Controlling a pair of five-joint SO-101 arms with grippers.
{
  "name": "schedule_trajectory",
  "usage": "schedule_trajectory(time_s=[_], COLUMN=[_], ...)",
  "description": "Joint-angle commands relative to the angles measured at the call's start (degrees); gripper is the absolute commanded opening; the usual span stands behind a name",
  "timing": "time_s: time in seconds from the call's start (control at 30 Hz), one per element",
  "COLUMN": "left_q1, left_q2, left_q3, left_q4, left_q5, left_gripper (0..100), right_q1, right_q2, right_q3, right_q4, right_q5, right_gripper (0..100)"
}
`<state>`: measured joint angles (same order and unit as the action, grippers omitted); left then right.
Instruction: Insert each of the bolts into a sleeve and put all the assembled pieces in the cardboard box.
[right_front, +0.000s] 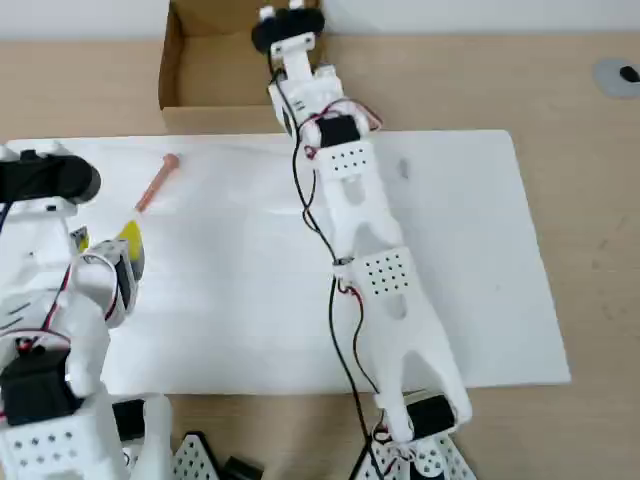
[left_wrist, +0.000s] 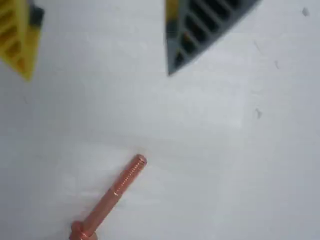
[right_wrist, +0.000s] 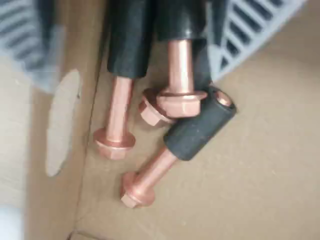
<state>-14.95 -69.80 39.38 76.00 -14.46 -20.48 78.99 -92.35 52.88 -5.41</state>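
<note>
Bolt (right_front: 158, 180) lies bare outside the cardboard box (right_front: 168, 70) while sleeved pieces rest inside

Operator, your one unsleeved copper bolt lies flat on the white sheet (right_front: 450, 260), just short of the cardboard box's near wall and off its left corner. Its flanged head points toward the box and its threaded tip points away from it.

Your left gripper (left_wrist: 98, 75) hangs over the sheet on the side of the bolt away from the box, and it is released. The yellow finger (left_wrist: 20, 40) and the grey ribbed finger (left_wrist: 200, 30) stand wide apart with nothing between them. The bolt's tip is near both fingers but touches neither.

Your right arm (right_front: 390, 280) stretches across the sheet to the box, and your right gripper (right_front: 287, 28) sits above the box's open top, toward its right side. Seen from that wrist, its ribbed fingers (right_wrist: 250, 25) are spread and grasp nothing.

On the box's floor below them, close against one wall, lie the assembled pieces (right_wrist: 180, 65), copper bolts pushed into black sleeves (right_wrist: 127, 40). You can count three sleeved bolts. Two lie side by side, and the third lies slantwise beside them, its bolt tip showing at the sleeve's far end. A fourth flanged head is tucked against the middle piece's head, and you cannot tell whether it wears a sleeve.

The box stands on the wooden table (right_front: 580, 200), at the sheet's far edge.
</note>
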Motion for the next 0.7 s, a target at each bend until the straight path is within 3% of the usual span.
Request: schedule_trajectory(time_s=[0.0,0.17,0.4,0.53,0.67], left_q1=[-0.26,-0.26,-0.26,-0.79,-0.79], left_q2=[-3.3,-11.82,-26.86,-34.95,-34.33], left_q3=[-0.18,0.62,11.69,19.69,22.24], left_q4=[4.22,10.29,7.91,4.22,4.48], left_q5=[-0.44,-0.44,-0.44,-0.44,-0.35], left_gripper=[19,19,19,19,19], right_q1=[-1.45,-2.68,-3.38,0.22,2.24], right_q2=[-13.76,-26.33,-39.25,-45.67,-54.9], right_q3=[-3.21,-3.21,-3.12,-1.71,6.11], right_q4=[7.21,22.15,49.58,49.76,49.85], right_q5=[-4.22,-6.33,-9.14,-9.41,-9.41], right_gripper=[0.2,1.0,0.9,0.9,0.9])
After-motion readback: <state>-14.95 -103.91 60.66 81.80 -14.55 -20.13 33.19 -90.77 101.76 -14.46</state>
